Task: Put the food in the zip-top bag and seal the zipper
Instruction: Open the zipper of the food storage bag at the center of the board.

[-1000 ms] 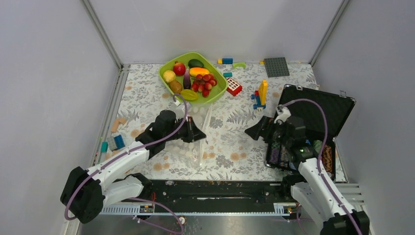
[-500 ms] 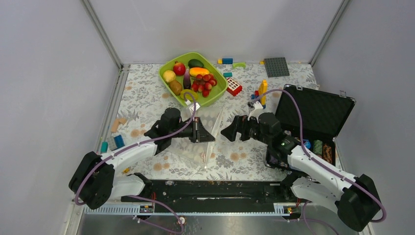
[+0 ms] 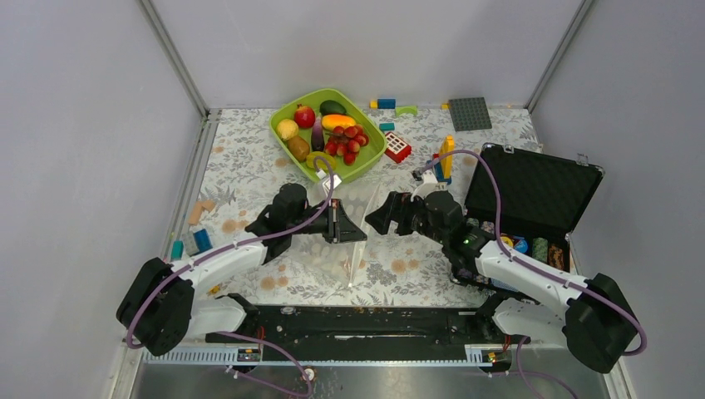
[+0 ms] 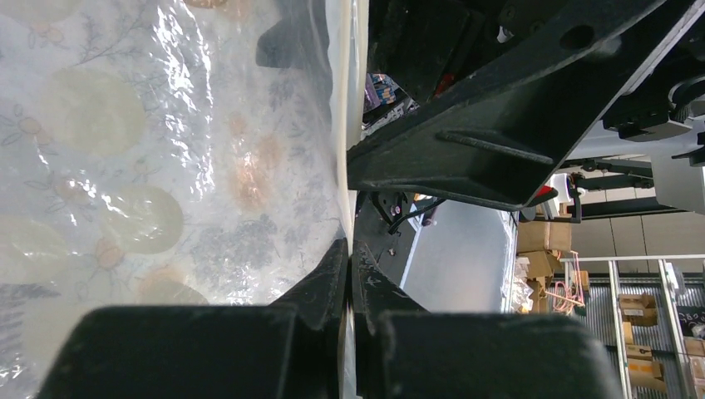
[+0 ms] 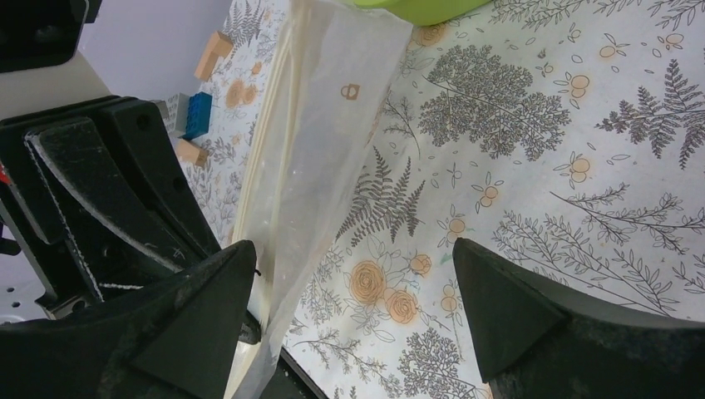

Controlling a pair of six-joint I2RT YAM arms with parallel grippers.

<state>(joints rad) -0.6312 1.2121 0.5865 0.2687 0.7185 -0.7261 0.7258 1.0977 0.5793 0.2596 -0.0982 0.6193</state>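
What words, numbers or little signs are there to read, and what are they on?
No words or numbers can be read.
A small orange padlock sign, without letters, is printed on the clear plastic zip-top bag.
The cardboard boxes in the left wrist view's background are too blurred to show any print.

Plain grey walls (image 3: 357, 41) enclose a floral-patterned table (image 3: 241, 158) under even light
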